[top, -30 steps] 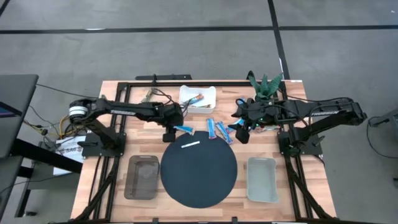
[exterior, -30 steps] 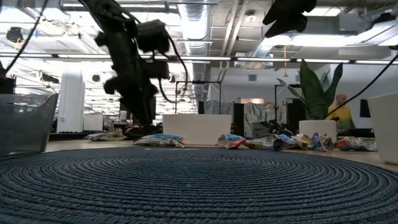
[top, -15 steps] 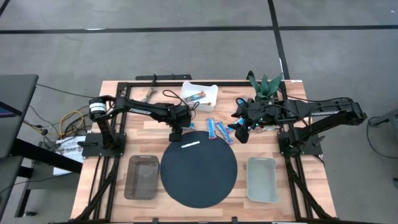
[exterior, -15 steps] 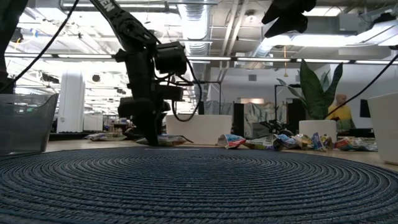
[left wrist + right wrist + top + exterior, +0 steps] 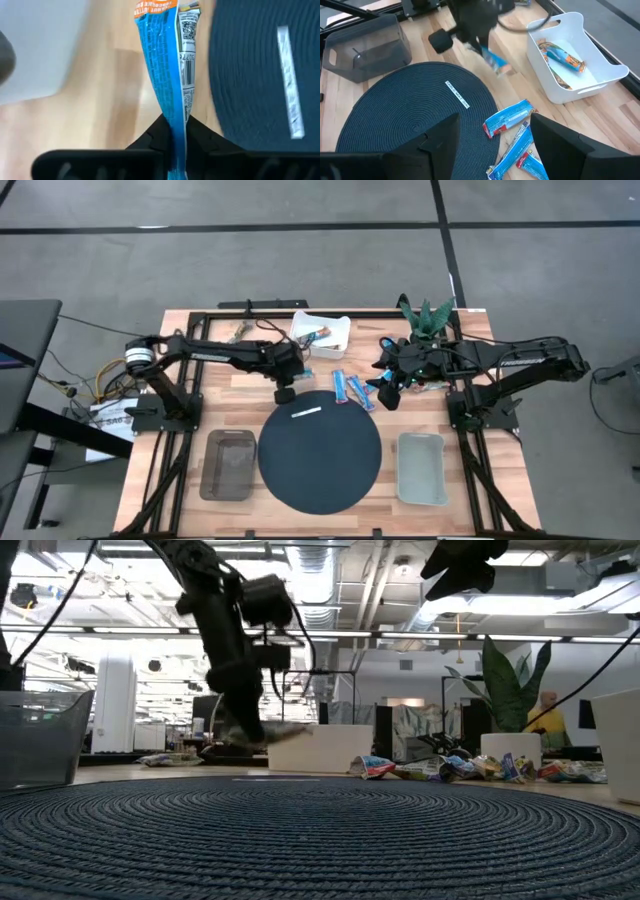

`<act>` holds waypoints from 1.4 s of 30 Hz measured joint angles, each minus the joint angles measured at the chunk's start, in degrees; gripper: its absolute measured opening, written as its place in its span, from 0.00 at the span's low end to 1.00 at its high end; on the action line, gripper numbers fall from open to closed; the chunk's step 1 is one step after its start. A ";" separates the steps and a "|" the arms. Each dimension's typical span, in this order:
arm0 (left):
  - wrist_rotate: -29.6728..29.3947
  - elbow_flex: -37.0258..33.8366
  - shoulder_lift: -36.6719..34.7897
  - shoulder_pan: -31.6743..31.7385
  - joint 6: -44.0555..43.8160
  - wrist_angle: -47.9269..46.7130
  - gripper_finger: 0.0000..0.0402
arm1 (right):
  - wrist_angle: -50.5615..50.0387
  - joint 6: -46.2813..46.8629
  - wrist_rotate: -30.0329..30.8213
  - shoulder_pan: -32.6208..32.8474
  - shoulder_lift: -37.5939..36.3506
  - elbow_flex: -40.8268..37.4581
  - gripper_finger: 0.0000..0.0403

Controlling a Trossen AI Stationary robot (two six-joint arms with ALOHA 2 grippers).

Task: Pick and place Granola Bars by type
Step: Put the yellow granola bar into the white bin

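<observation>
My left gripper (image 5: 285, 387) hangs over the wood just beyond the dark round mat (image 5: 320, 450), shut on a bright blue granola bar (image 5: 492, 60). In the high view the gripper hides part of that bar. Three more blue bars (image 5: 345, 387) (image 5: 361, 392) lie flat on the table to its right. A white bin (image 5: 320, 332) behind them holds another bar (image 5: 562, 54). My right gripper (image 5: 383, 392) waits open, raised above the blue bars. My left gripper pinches the blue bar near one end (image 5: 173, 114) between its two fingers, which come from above, pointing down. The rest of the bar sticks out sideways past the fingers (image 5: 275, 730). It is lifted clear of the table.
A clear grey bin (image 5: 228, 465) stands left of the mat and a pale one (image 5: 420, 468) stands right of it. A white strip (image 5: 306, 412) marks the mat. A potted plant (image 5: 425, 315) and several loose wrapped bars (image 5: 480, 768) sit at the far right.
My left gripper has moved a little toward the table's right onto the blue bar beside the mat. It came down over the bar, shut on it and rose. The bar, which lay flat on the wood, now hangs clear of the table.
</observation>
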 joint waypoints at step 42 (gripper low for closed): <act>0.43 29.12 12.59 13.56 1.32 -8.67 0.45 | 0.56 -0.48 1.34 0.00 0.00 0.00 0.58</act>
